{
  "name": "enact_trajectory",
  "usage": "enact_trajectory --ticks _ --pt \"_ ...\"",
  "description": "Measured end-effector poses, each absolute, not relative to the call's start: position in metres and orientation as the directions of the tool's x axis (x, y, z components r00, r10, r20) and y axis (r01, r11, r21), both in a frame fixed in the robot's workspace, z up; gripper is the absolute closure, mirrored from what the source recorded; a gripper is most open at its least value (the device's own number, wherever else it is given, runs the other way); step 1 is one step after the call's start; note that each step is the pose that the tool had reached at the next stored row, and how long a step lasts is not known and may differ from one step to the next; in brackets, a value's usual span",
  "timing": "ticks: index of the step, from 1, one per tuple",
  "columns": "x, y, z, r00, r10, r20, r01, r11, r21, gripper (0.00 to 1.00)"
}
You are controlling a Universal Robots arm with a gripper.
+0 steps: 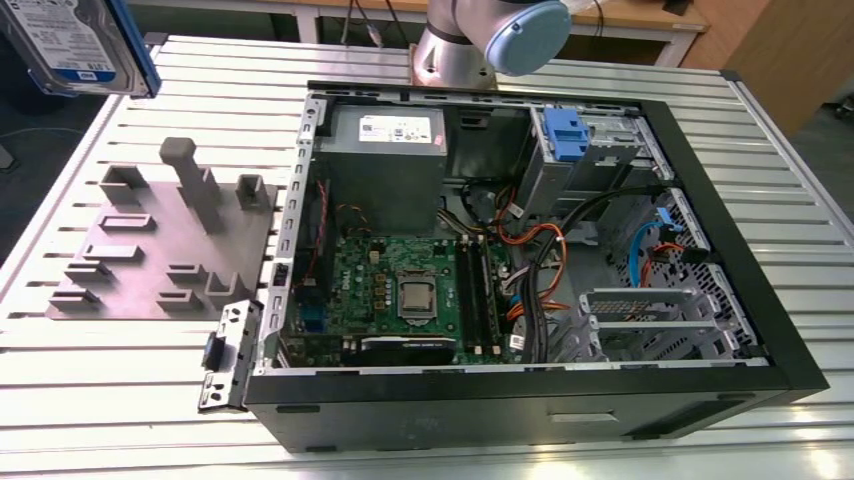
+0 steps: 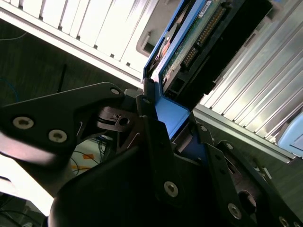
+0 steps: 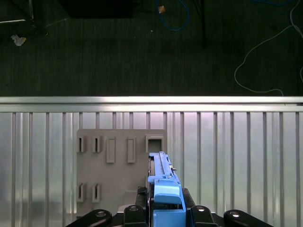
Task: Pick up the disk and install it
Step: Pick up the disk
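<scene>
The disk (image 1: 67, 45), a silver hard drive with a white-and-blue label in a blue plastic bracket, hangs in the air at the exterior view's upper left, off the table's corner. In both wrist views my gripper (image 3: 163, 203) is shut on the disk (image 3: 163, 182), black fingers (image 2: 154, 127) pressing the blue bracket from both sides. The disk (image 2: 189, 47) stands on edge above the grey fixture plate (image 3: 118, 175). The open computer case (image 1: 534, 400) lies on the table towards the exterior view's right.
Inside the case are a grey power-supply box (image 1: 387, 130), the motherboard (image 1: 400, 290), loose cables (image 1: 534, 260) and a drive bay with a blue latch (image 1: 567, 135). The fixture plate (image 1: 160, 240) carries upright pegs. The arm's base (image 1: 474, 45) stands behind the case.
</scene>
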State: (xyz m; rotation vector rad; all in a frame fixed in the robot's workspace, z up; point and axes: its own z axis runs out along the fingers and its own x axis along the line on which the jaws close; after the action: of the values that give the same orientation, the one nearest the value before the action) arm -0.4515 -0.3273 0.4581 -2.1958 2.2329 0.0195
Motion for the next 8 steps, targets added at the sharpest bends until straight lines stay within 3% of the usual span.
enact_trajectory --ticks 8 --pt "-0.4515 -0.3273 0.4681 -0.017 -1.0 -0.016 -1.0 0.017 0.002 0.64"
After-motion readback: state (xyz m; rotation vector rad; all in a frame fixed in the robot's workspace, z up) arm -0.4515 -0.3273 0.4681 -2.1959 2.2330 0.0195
